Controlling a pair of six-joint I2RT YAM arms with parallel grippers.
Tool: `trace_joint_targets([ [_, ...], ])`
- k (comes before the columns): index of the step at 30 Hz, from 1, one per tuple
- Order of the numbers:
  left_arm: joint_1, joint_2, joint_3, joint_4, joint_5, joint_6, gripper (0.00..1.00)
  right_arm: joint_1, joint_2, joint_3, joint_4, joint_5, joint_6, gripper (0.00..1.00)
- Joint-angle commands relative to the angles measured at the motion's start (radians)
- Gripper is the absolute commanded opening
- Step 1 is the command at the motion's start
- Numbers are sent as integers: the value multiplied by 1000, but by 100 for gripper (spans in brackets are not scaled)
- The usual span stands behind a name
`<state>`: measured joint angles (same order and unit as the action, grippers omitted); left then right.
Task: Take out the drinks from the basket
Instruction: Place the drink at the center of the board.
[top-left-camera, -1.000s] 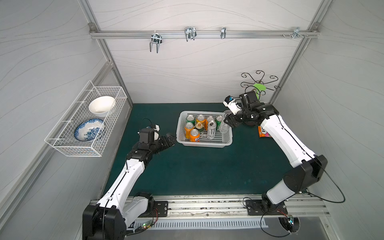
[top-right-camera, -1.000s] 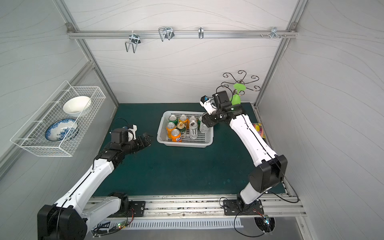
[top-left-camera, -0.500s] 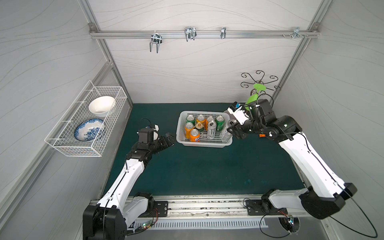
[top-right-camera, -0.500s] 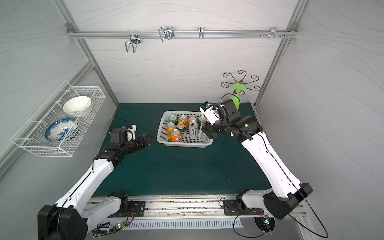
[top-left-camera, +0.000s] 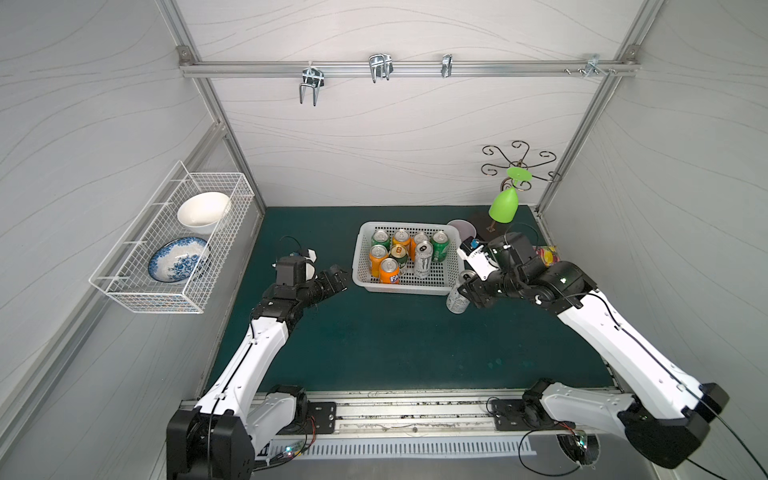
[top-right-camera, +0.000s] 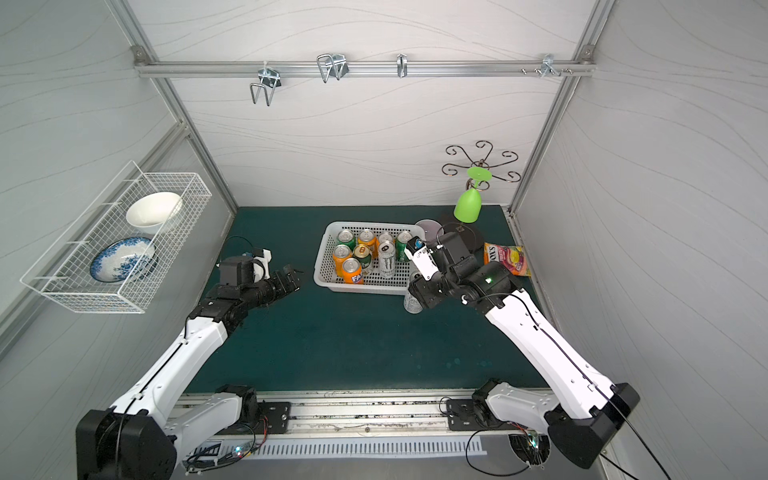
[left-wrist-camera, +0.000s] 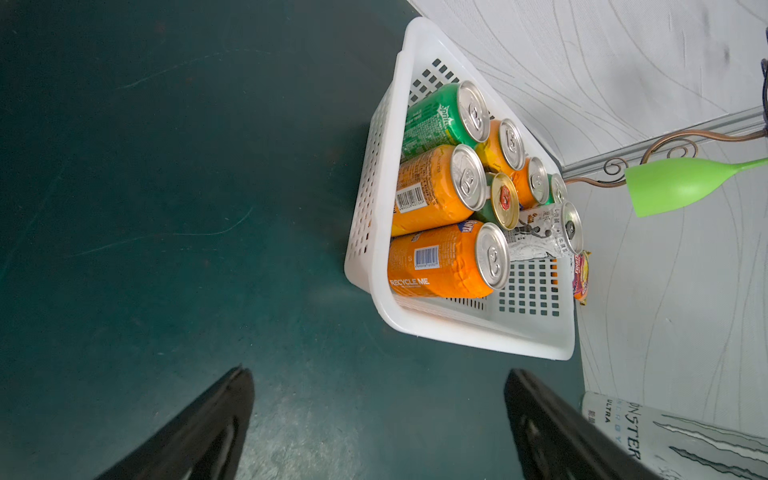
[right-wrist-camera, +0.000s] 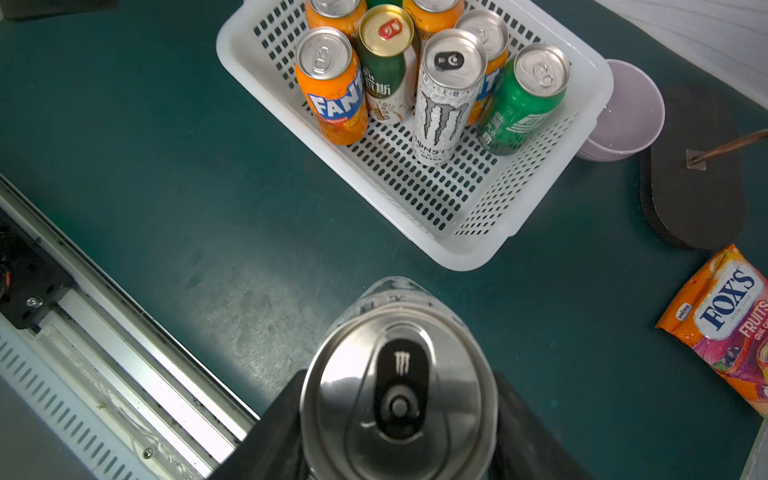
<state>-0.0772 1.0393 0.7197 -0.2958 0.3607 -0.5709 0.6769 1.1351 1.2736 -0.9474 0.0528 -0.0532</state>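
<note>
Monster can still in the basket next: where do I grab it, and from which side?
Probably the upper body, from above on the robot-facing side. The Monster can stands upright, taller than the gold-topped can and green can flanking it, and the basket floor in front is bare.

Left wrist view's edge cuts off the held Monster can (left-wrist-camera: 698, 436).

White Monster can (top-left-camera: 456, 300) upright just outside the white basket (top-left-camera: 405, 288); other cans (top-left-camera: 389, 272) upright inside.
</note>
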Motion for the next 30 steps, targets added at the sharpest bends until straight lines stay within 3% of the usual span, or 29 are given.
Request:
trace_joint_targets([
  [1, 6, 10, 4, 44, 19, 17, 99, 7, -27, -42, 136, 8, 32, 40],
  [14, 7, 9, 1, 41, 19, 17, 99, 6, -24, -272, 380, -2, 66, 40],
  [30, 7, 2, 1, 37, 17, 18, 99, 7, 82, -318, 498, 47, 10, 40],
])
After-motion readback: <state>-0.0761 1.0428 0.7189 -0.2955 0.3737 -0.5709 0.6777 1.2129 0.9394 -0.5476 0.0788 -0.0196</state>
